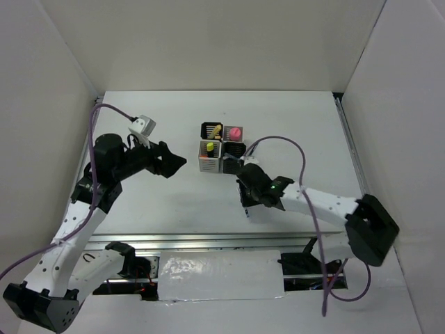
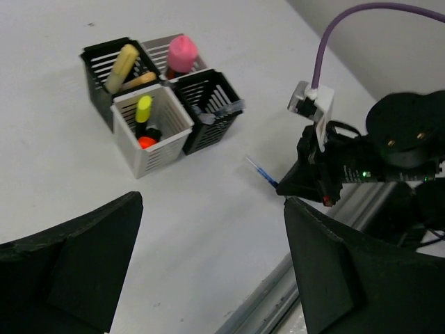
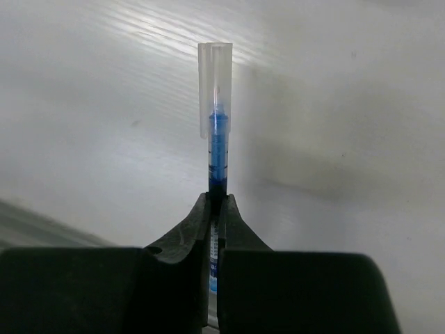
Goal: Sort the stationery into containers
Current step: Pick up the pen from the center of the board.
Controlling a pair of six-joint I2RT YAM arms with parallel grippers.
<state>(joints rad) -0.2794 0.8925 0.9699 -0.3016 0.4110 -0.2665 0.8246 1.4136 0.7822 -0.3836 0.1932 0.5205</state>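
Four square cups, the containers [image 1: 209, 165], stand in a cluster mid-table. In the left wrist view, one black cup [image 2: 94, 64] holds a pale yellow highlighter [image 2: 119, 67]. A pink highlighter [image 2: 182, 53] stands in the grey cup. The white cup [image 2: 158, 156] holds a yellow highlighter [image 2: 143, 108] and an orange one. Dark pens [image 2: 221, 108] sit in the other black cup. My right gripper [image 3: 217, 203] is shut on a blue pen [image 3: 218, 136] with a clear cap, low over the table in front of the cups [image 1: 246, 203]. My left gripper [image 1: 178, 163] hovers open and empty, left of the cups.
White walls close in the table on the left, back and right. A metal rail [image 1: 208, 240] runs along the near edge. The right arm's purple cable [image 1: 285, 142] loops just right of the cups.
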